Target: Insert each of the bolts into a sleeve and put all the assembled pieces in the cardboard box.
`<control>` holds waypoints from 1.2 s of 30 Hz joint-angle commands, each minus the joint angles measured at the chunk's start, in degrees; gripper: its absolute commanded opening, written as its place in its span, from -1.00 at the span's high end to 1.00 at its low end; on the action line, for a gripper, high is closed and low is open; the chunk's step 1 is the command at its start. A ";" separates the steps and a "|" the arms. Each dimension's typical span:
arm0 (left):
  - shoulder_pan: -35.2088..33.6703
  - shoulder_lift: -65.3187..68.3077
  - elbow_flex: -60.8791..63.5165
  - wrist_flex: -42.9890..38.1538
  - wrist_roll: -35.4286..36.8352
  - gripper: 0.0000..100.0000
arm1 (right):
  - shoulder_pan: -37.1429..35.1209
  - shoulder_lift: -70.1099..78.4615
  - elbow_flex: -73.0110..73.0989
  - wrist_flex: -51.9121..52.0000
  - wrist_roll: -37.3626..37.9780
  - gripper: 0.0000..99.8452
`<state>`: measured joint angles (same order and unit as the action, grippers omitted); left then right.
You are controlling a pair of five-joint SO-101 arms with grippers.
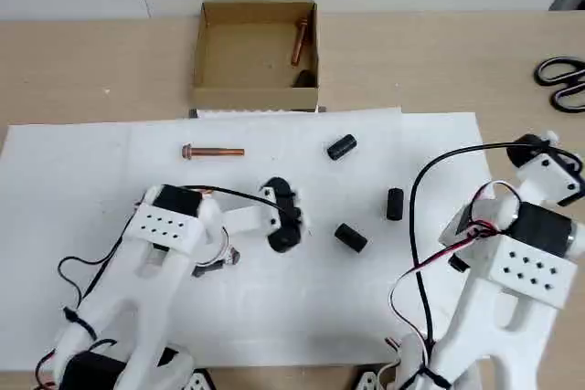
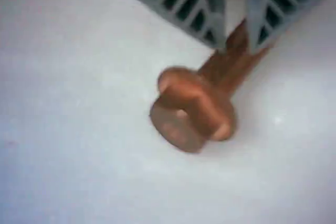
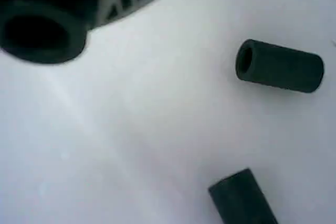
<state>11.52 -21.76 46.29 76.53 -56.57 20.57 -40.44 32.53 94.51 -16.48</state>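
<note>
Box (image 1: 242,57) behind the sheet (image 1: 91,226), one bolt (image 1: 300,41) inside; another bolt (image 1: 212,151) on the sheet, sleeves (image 1: 341,147) to its right.

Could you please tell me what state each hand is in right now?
Left hand: closed on the copper bolt.
Right hand: closed, holding a black sleeve.

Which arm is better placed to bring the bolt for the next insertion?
Left. The left gripper pinches a bolt by the shank, head free; the right gripper seems to hold a sleeve.
</note>
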 commanded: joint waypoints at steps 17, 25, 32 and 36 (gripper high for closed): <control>-0.26 -0.70 -0.40 -0.97 3.43 0.65 | 0.22 -0.48 -0.26 -1.10 0.09 1.00; -0.18 -0.53 2.59 -7.38 3.43 0.65 | 0.22 -0.48 -0.26 -1.10 0.09 1.00; -0.09 -0.53 2.95 -8.26 3.43 0.69 | 0.22 -0.48 -0.26 -1.10 0.09 1.00; 0.09 -0.53 2.95 -8.18 3.43 0.83 | 0.22 -0.57 -0.26 -1.10 0.09 1.00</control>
<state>11.52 -21.76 49.45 69.05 -53.32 20.57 -40.44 32.53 94.51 -16.48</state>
